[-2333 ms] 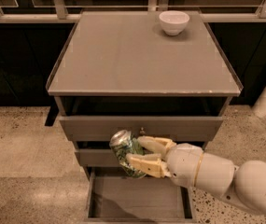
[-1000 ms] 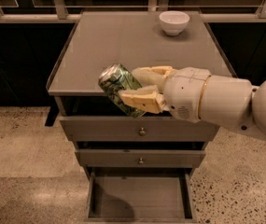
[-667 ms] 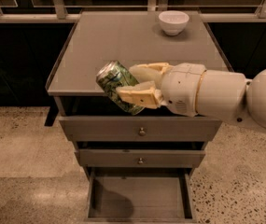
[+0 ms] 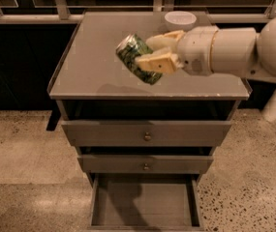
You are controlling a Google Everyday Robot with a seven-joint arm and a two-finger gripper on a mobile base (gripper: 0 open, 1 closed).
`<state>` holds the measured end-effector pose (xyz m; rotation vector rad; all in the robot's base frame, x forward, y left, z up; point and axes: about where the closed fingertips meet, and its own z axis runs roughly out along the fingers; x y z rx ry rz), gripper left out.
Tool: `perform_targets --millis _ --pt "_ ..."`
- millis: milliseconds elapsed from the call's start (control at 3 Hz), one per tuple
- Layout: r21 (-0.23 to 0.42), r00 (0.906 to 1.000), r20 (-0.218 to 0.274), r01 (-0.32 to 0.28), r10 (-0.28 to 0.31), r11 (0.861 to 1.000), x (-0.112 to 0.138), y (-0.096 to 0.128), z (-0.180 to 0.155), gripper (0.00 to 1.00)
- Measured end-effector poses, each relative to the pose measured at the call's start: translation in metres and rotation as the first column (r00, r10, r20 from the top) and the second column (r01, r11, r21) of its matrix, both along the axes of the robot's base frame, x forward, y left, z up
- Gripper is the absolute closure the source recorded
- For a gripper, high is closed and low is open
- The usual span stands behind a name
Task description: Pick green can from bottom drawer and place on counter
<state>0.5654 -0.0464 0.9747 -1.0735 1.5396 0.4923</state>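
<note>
Clamping the green can (image 4: 131, 56) between two pale fingers, one above and one below, the gripper (image 4: 148, 53) hangs over the middle of the counter (image 4: 86, 69). The can is tilted and held clear of the counter, with its shadow on the top beneath it. A white bowl (image 4: 180, 20) sits at the counter's back edge. Below the counter, the bottom drawer (image 4: 145, 204) stands pulled out.
</note>
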Motion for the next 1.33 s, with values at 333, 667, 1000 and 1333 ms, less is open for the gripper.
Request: perform_targets --millis 333,667,1000,1333 --pt "-0.048 0.9980 -0.017 0.060 -0.060 0.997 0.051 -0.031 0.000 1.00" --pt "-0.079 0.9909 -0.050 0.121 -0.125 0.989 0.086 -0.057 -0.013 1.00" --pt "-0.091 0.9812 -0.082 0.167 -0.175 0.982 0.107 -0.076 -0.030 1.00" --pt "-0.076 0.9678 -0.132 0.206 -0.214 0.976 0.129 -0.092 -0.060 1.00"
